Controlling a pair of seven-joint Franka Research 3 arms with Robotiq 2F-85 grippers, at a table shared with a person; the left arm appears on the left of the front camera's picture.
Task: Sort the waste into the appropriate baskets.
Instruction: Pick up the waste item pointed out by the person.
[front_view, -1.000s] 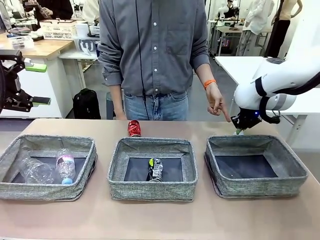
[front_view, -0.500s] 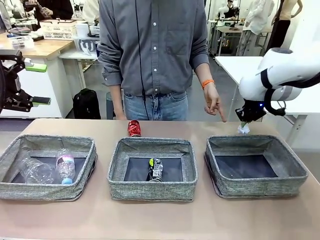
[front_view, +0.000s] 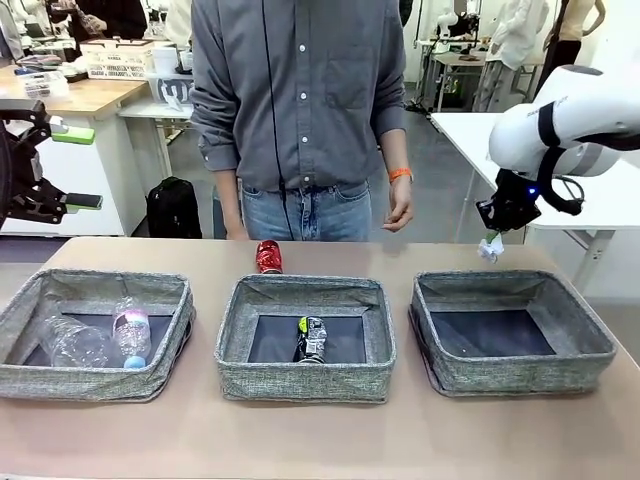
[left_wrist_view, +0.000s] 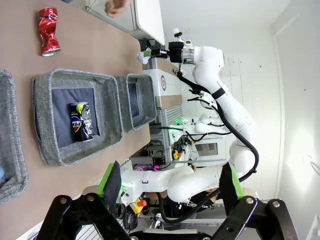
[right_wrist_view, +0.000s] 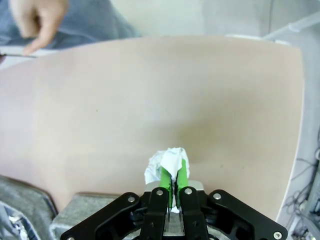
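My right gripper (front_view: 491, 237) is shut on the white paper wad (front_view: 490, 249) and holds it in the air above the far rim of the right basket (front_view: 520, 375). In the right wrist view the wad (right_wrist_view: 167, 163) is pinched between the green pads of that gripper (right_wrist_view: 174, 184). The left basket (front_view: 90, 382) holds a clear bottle (front_view: 72, 343) and a pink-labelled bottle (front_view: 131, 335). A dark can (front_view: 311, 340) lies in the middle basket (front_view: 305, 380). A red can (front_view: 268, 256) lies on the table behind it. My left gripper (left_wrist_view: 170, 182) stands open, high at the far left.
A person stands at the far side of the table, one hand (front_view: 400, 210) hanging by the hip. The left wrist view shows the red can (left_wrist_view: 49, 31), the dark can (left_wrist_view: 80, 121) and the right arm from afar. A white table stands behind the right arm.
My right gripper has risen from the table with the paper wad and moved slightly right. The person's pointing hand has drawn back to the hip. The left gripper has not moved.
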